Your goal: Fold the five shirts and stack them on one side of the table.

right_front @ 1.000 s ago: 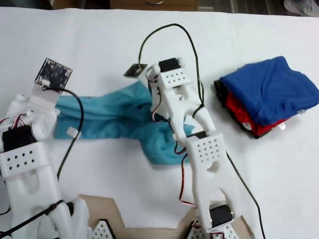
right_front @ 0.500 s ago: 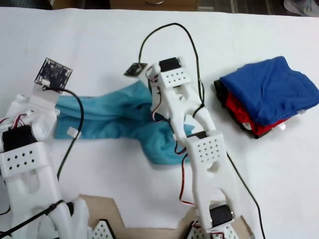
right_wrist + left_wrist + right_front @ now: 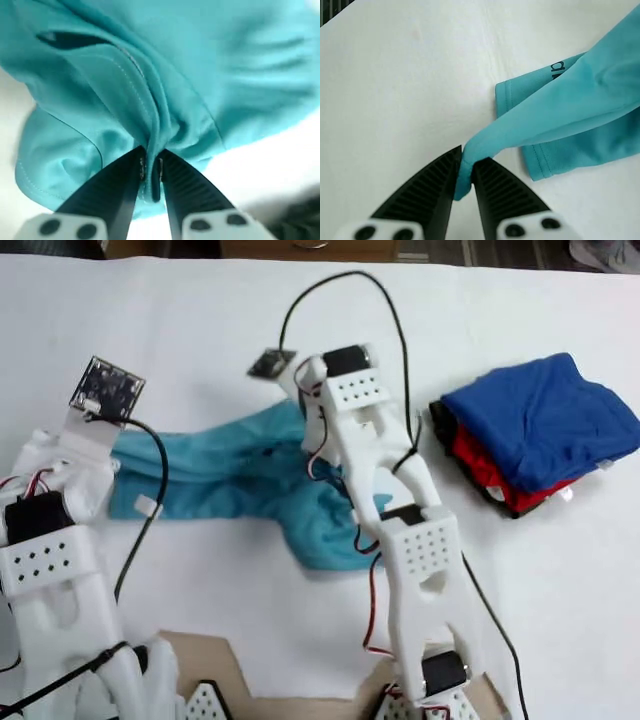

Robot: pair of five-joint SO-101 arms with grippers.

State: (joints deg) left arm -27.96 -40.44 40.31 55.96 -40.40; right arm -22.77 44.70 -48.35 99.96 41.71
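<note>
Plainly, the teal shirt [image 3: 240, 480] lies stretched in a rumpled band across the white table [image 3: 200, 310], and both arms have hold of it. The left gripper [image 3: 463, 172] is at the end of the shirt farthest from the folded stack [image 3: 560, 430]. Its two ribbed black jaws are closed almost together, with only a thin twist of teal cloth between them. From that pinch a narrow strip of fabric runs taut to the body of the shirt, and a hemmed edge of the shirt lies flat on the table just beyond. The right gripper [image 3: 150, 167] is on the half of the shirt nearer the stack. Its jaws are also squeezed nearly shut, clamping a gathered fold of teal fabric where a stitched seam runs into the grip. Loose cloth bulges out on either side of them. In the high view the right arm [image 3: 390, 500] lies over that half of the shirt, and the left arm [image 3: 50, 540] covers the far end. The stack sits well apart from the teal shirt, beyond the right arm. It has a blue shirt [image 3: 530, 405] on top, a red shirt [image 3: 478, 468] beneath it and a dark garment [image 3: 441, 422] showing at its edge. A piece of cardboard [image 3: 215, 670] lies between the arms' bases, apart from the shirt.
</note>
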